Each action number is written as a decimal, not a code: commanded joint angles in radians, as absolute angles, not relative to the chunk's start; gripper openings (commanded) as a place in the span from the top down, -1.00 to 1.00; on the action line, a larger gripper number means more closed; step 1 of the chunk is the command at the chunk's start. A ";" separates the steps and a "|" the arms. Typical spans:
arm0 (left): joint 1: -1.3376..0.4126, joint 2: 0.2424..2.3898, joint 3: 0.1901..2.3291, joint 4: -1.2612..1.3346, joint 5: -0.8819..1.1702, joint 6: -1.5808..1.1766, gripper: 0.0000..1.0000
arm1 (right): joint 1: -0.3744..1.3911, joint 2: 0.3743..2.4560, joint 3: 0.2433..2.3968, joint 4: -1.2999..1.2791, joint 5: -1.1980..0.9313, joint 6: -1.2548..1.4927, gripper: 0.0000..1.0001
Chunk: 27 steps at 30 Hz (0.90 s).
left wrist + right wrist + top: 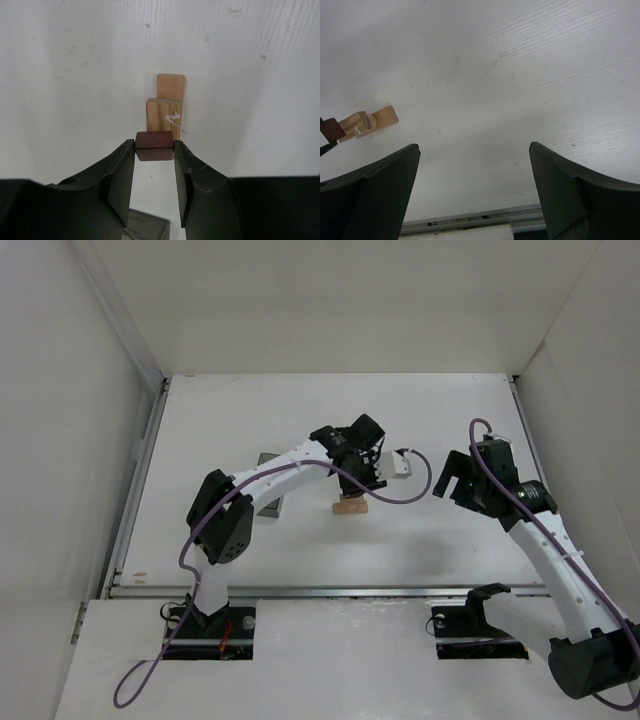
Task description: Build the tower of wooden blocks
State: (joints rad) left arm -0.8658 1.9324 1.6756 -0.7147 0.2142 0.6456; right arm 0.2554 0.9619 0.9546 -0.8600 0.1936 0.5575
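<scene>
The dark red-brown cube [154, 144] is being pinched in the left pincer [154, 148], just short of the small tan block [160, 112] lying on the pale plank [172, 86] on the white surface [70, 75]. The cube is best being centred over the tan block and lowered level before release. The right pincer [475, 170] is being held spread and empty, well apart. No brand or writing is being shown.
</scene>
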 commanded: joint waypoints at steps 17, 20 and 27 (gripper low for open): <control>-0.822 1.894 1.641 -0.681 0.295 0.549 1.00 | 0.256 0.931 0.974 -0.825 0.183 0.546 -0.93; -0.822 1.884 1.620 -0.666 0.321 0.531 1.00 | 0.256 0.931 0.974 -0.825 0.183 0.546 -0.93; -0.822 1.875 1.611 -0.646 0.350 0.522 1.00 | 0.256 0.931 0.974 -0.825 0.183 0.546 -0.93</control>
